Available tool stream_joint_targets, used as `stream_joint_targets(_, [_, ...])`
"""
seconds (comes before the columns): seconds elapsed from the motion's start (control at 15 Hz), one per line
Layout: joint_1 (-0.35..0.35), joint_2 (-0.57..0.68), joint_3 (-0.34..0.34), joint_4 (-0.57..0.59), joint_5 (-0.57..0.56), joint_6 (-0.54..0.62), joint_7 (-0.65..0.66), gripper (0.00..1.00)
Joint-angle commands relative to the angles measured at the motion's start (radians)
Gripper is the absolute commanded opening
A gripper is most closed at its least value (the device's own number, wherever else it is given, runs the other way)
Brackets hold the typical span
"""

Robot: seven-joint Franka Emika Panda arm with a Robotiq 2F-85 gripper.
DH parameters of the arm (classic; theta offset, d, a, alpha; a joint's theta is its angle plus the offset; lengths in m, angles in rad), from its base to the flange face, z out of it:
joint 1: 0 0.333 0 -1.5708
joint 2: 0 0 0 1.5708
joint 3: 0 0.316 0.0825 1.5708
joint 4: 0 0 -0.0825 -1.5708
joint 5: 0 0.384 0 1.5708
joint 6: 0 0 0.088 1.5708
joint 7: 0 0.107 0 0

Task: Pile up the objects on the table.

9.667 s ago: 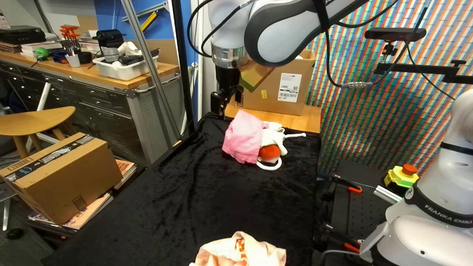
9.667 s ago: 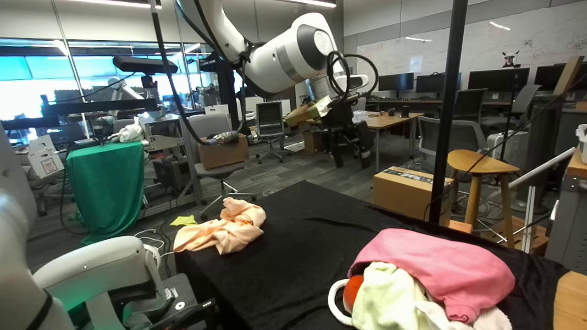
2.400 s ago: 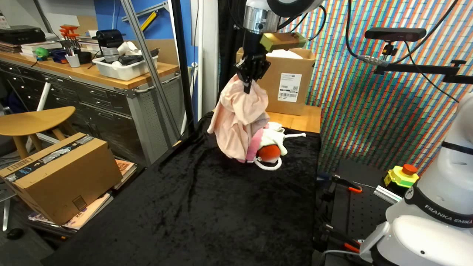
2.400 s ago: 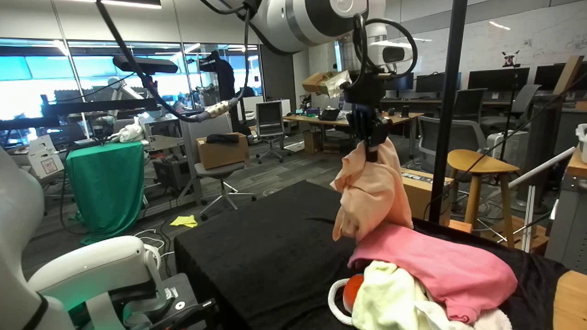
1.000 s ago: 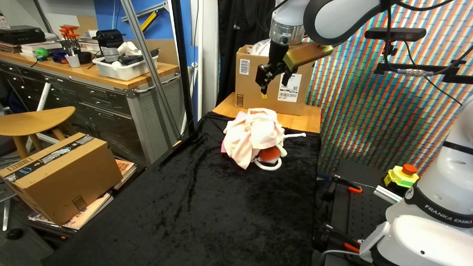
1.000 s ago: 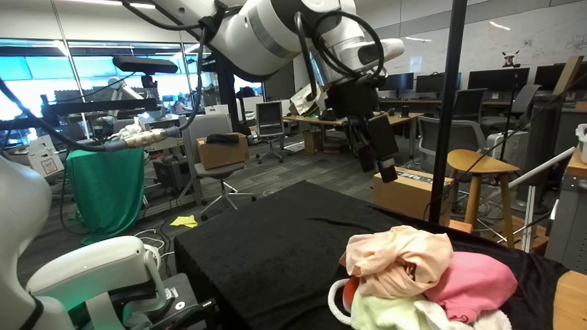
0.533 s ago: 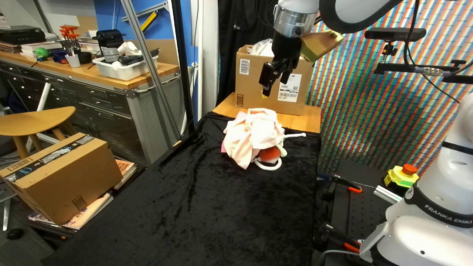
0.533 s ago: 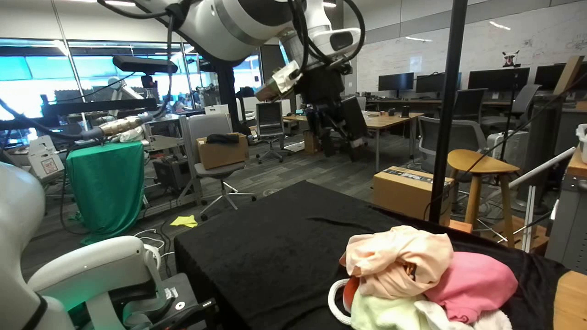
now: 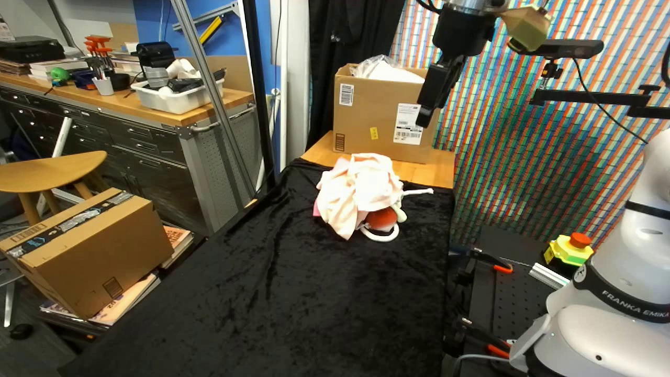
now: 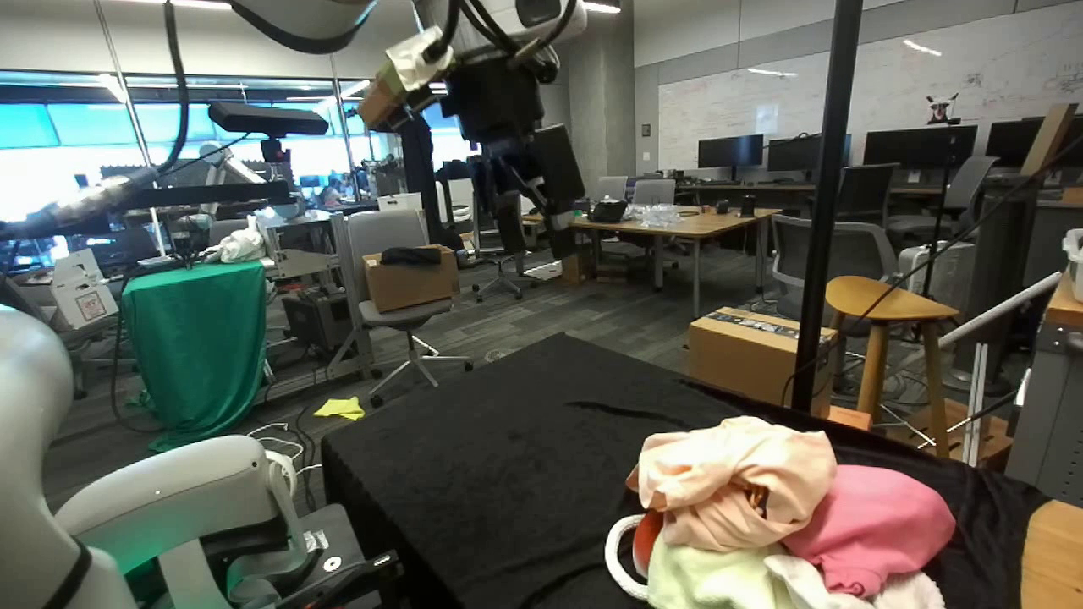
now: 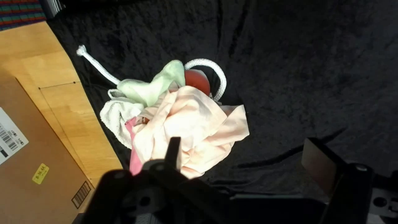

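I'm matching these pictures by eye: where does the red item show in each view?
In an exterior view: red item just below and right of centre, lower right of the peach cloth.
In an exterior view: red item low, right of centre, by the peach cloth's lower left.
In the wrist view: red item above centre, at the peach cloth's upper edge.
Shared landmark: the looped white cord, beside the red item in all three.

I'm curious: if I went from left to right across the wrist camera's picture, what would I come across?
Brown cardboard box → wooden surface → fluffy white cloth → pale green cloth → peach cloth → one of the robot's fingers.
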State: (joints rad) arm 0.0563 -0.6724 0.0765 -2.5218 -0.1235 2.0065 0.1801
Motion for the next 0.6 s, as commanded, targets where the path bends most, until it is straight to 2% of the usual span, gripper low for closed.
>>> stream_joint_targets(0.0, [0.010,-0.123,-0.016,-0.049,0.034,-0.071,-0.075,1.00])
stream_joint_targets(0.33, [0.009,-0.171,-0.052,-0.041,0.084,-0.162,-0.139,1.00])
stream_joint_targets(0.53, [-0.012,-0.205,-0.061,-0.070,0.072,-0.082,-0.132,1.00])
